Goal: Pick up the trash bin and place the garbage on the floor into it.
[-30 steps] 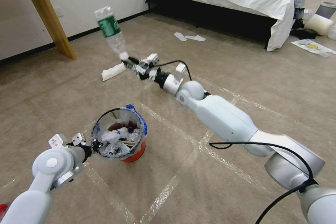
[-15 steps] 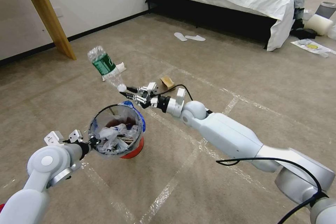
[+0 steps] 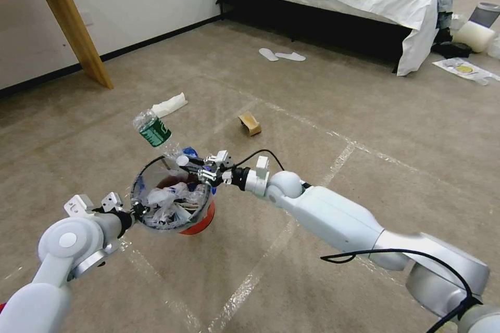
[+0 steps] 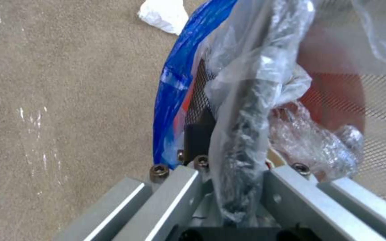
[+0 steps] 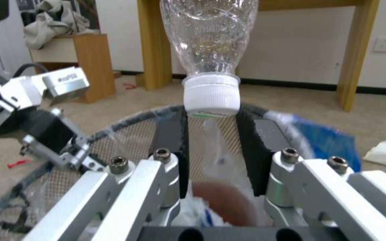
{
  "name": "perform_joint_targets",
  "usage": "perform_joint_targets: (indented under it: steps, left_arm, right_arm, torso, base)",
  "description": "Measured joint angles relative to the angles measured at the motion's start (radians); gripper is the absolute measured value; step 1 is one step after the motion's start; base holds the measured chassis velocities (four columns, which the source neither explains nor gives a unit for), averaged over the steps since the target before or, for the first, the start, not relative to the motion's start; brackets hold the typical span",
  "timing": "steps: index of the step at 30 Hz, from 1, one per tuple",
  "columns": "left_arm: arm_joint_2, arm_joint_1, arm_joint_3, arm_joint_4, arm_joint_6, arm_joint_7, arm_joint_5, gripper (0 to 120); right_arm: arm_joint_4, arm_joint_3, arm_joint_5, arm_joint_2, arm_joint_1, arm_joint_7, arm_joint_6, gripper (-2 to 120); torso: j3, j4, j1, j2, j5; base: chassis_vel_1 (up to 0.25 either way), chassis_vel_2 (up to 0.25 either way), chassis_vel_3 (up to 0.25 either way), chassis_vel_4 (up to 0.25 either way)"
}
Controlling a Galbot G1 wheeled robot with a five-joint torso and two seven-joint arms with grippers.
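The right end effector [image 3: 186, 162] pinches the white cap of one clear bottle [image 3: 154, 131], its two black pads [image 5: 171, 134] shut tight on each side of the cap. The bottle tips up and away from it, and its body bears a green label; the words on the label are too small to read. A second ago this end effector and the bottle were higher and farther off, over the white tissue; now they have come down and back, and the cap sits just over the far rim of the trash bin [image 3: 195, 225]. The left end effector [image 3: 136, 212] is closed on the near rim of the bin, with the thin black rim and the clear liner [image 4: 264, 67] caught between its fingers. It has stayed in about the same spot. The bin is one small red-orange bin, held a little tilted close above the floor [image 3: 323, 88], and it has crumpled white and clear litter inside. The liner has a blue edge [image 4: 175, 83]. On the carpet beyond the bin lie two bits of garbage: one white tissue [image 3: 169, 105] and one brown carton [image 3: 250, 124]. The carton lay behind the arm before, and both are now in plain sight. Shiny tape lines [image 3: 260, 270] cross the floor.
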Motion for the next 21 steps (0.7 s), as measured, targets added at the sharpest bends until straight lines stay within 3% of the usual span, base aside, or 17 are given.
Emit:
perform_joint_targets:
  steps: [21]
  left_arm:
    - [-0.001,0.025,-0.019,-0.007,0.001,0.0,0.004,0]
  right_arm:
    - [0.029,0.0,-0.005,-0.016,-0.013,-0.007,0.014,23]
  torso:
    - [0.0,-0.0001,0.0,0.0,0.0]
  base:
    - [0.0,0.0,0.0,0.0]
